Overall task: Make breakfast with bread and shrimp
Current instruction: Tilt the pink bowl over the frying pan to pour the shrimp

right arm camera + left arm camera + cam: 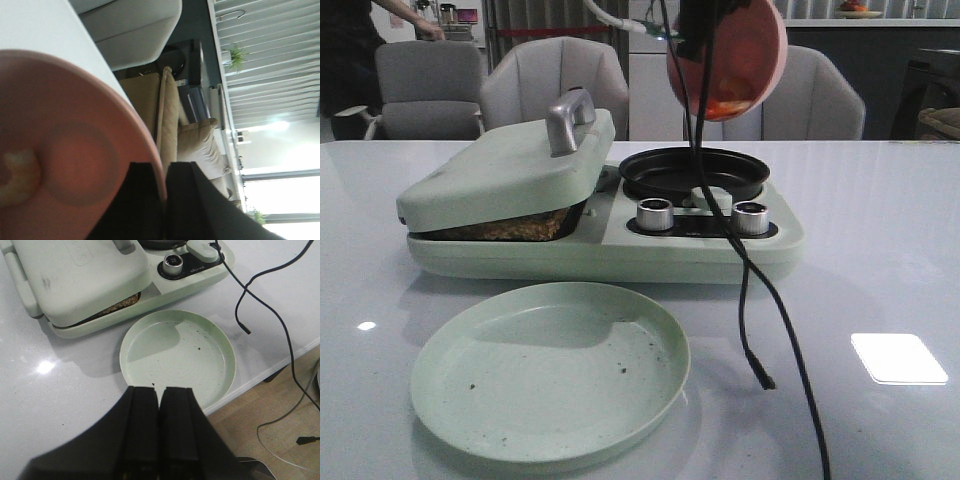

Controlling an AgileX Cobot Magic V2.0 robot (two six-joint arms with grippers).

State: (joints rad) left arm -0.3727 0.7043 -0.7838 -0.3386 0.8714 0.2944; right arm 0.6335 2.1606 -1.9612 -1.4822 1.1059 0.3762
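Keep right gripper (164, 200) pinching tilted pink bowl (730, 55) rim, pouring orange shrimp (725, 106) squarely into round black pan (695, 172); left gripper (159, 430) pressed together.

Pink bowl (728, 55), orange shrimp (725, 105), black pan (695, 172) (pale-green plate (550, 372)).

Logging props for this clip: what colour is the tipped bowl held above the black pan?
Pink; the bowl shows best in the front view, tilted over the pan.
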